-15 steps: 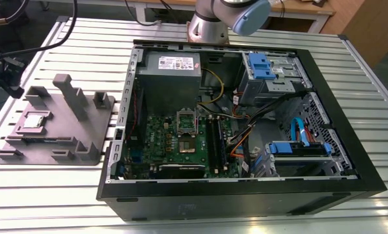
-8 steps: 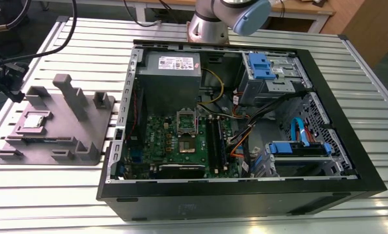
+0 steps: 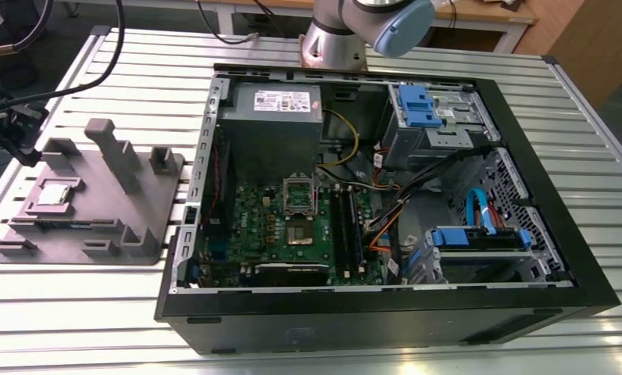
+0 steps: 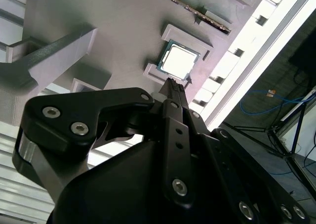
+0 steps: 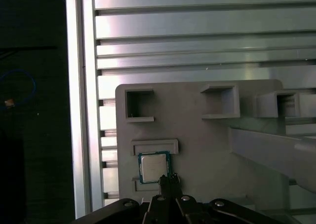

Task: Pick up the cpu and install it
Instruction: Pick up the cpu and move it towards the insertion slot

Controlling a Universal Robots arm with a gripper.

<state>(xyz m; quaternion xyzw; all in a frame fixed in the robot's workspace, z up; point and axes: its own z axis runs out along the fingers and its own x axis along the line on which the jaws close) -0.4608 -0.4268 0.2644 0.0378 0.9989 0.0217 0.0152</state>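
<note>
The cpu (image 3: 55, 193) is a small silvery square chip. It lies flat in a recess of the grey holder tray (image 3: 134, 234) on the exterior view's left. Both wrist views show the cpu (image 4: 178, 61) (image 5: 154, 167) between raised grey blocks. My gripper (image 3: 8, 129) hangs above the tray's outer edge, close to the chip and apart from it. Its black fingertips (image 4: 175, 86) (image 5: 167, 178) are pressed together with nothing between them. On the motherboard (image 3: 254, 226) in the open computer case, the socket (image 3: 298, 234) lies bare with its metal frame (image 3: 298, 191) flipped up.
The black computer case (image 3: 395, 312) lies open on the slatted metal table (image 3: 82, 328). It holds a power supply (image 3: 274, 109), blue drive bays (image 3: 483, 238) and loose cables. Tall grey posts (image 3: 113, 152) rise from the tray beside the chip. The table's edge (image 5: 79, 110) runs close by.
</note>
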